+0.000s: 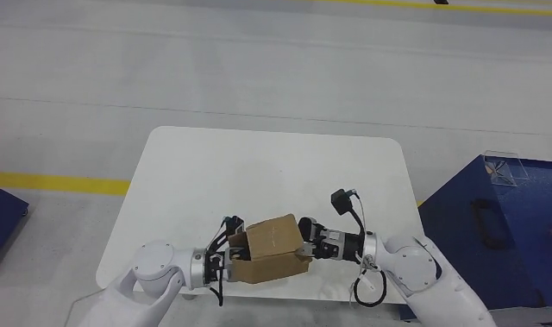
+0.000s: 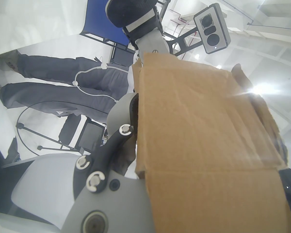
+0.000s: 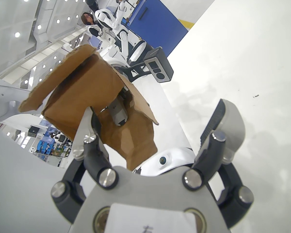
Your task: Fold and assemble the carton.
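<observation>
Sitting between grippers: brown corrugated carton [image 1: 272, 245], half-erected, end flaps loose. Left gripper [image 1: 235, 243] pinches its wall; right gripper [image 3: 154, 112] spread, one finger against flap.

The end effector [image 3: 156, 106] gapes wide — one finger [image 3: 86, 124] touching the half-folded carton [image 3: 87, 86] — white tabletop [image 3: 232, 49] beside.

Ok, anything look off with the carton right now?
Yes: the carton, sitting between the left gripper and the right gripper near the table's front edge, isn't square. In the right wrist view its open end's flaps splay at different angles, and one flap edge looks ragged, possibly torn.
</observation>
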You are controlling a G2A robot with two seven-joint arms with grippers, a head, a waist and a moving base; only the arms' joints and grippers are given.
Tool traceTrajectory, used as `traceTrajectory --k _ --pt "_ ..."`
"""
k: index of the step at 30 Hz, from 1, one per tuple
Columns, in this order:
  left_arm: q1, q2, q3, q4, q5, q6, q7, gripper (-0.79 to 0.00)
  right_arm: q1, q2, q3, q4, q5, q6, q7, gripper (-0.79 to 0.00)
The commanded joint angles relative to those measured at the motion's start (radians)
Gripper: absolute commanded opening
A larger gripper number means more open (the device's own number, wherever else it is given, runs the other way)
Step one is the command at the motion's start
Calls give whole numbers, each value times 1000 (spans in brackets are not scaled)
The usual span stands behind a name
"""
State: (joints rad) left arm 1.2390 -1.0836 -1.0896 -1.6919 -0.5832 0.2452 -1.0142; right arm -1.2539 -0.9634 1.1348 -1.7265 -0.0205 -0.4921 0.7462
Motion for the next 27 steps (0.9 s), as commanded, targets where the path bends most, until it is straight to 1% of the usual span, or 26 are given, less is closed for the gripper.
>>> traceTrajectory --k 1,15,18,20,22,27 --pt "1 0 2 0 8 -9 5 -785 7 -2 -5 8 -2 2 -2 0" --pt "4 4 -10 8 16 -32 19 -785 33 -12 -20 36 10 8 -14 0" --pt "8 6 -23 7 29 -56 52 -785 33 -10 3 43 12 4 -26 0" --pt "21 7 -36 -3 73 -93 121 -785 27 -7 27 51 19 3 -33 0" --pt "36 7 -44 -13 87 -109 169 -785 20 -3 53 55 20 0 -31 0" --pt "59 7 -64 -14 61 -140 205 -785 -6 4 86 48 6 5 -17 0"
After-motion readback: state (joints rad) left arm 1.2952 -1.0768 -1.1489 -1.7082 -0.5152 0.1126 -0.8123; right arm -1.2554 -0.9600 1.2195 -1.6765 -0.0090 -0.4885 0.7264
